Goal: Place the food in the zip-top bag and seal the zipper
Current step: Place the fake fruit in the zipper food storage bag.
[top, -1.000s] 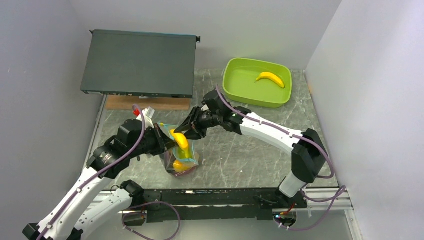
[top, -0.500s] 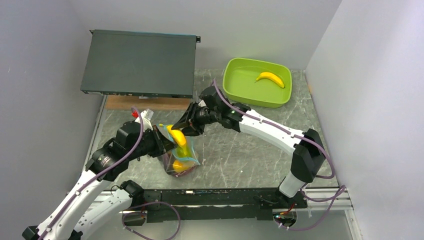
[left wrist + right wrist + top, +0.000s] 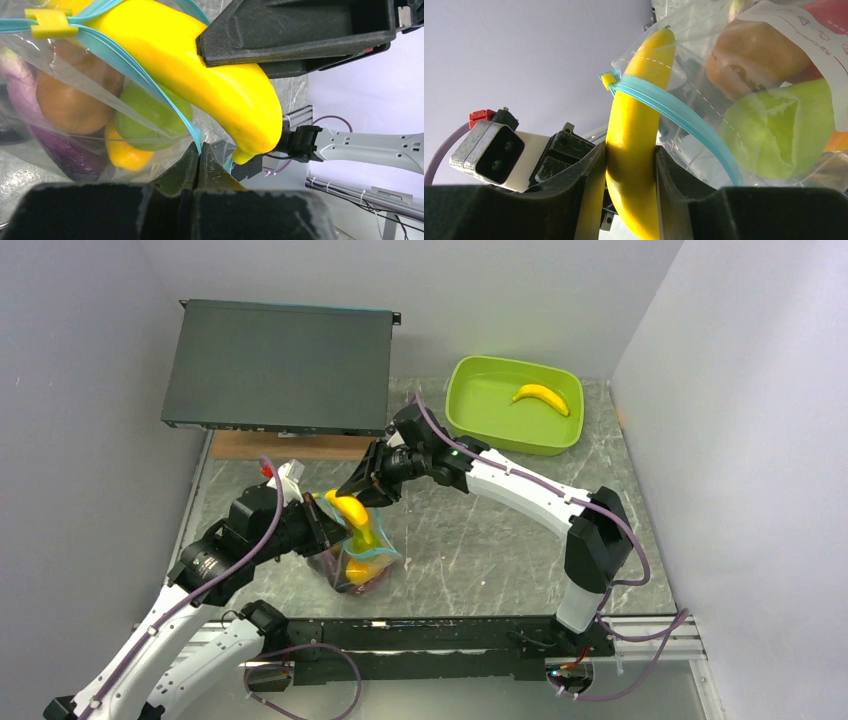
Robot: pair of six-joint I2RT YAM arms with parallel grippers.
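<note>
The clear zip-top bag (image 3: 360, 565) stands on the table with its teal zipper (image 3: 135, 62) open. It holds a green lime (image 3: 150, 112), a brown kiwi (image 3: 70, 102), a purple eggplant (image 3: 60, 150) and an orange piece (image 3: 125, 155). My left gripper (image 3: 199, 150) is shut on the bag's mouth edge. My right gripper (image 3: 631, 155) is shut on a yellow banana (image 3: 634, 140), whose far end pokes through the bag's mouth. The banana also shows in the top view (image 3: 352, 512), under the right gripper (image 3: 362, 495).
A lime-green tub (image 3: 470, 410) at the back right holds a second banana (image 3: 540, 397). A dark flat box (image 3: 275, 365) rests on a wooden block (image 3: 290, 447) at the back left. Walls close in on both sides.
My right gripper has moved left and slightly back with the banana, tilting it over the bag's mouth. The left gripper has kept its hold on the bag.
</note>
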